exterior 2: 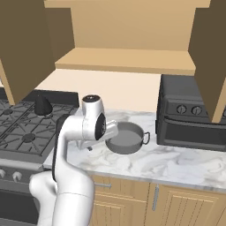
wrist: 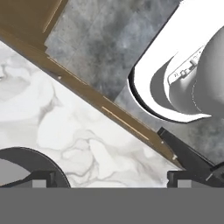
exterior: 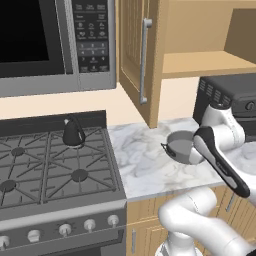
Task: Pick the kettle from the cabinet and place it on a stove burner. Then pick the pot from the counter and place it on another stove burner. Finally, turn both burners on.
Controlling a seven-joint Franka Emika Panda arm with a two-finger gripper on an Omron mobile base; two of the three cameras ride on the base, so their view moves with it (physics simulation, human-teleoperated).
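Even, bright, flat light fills the rendered kitchen, with no glare and only faint soft shading under the cabinet [exterior: 200, 60] shelf and beside the pot [exterior 2: 128, 137]. All three views look soft and coarse, their edges slightly jagged. Straight lines stay unbent at the borders.

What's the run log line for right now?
kettle: on rear stove burner | pot: on counter, not grasped | gripper: open, above pot | burners: not seen lit

Arm hides part of the pot [exterior: 181, 145].
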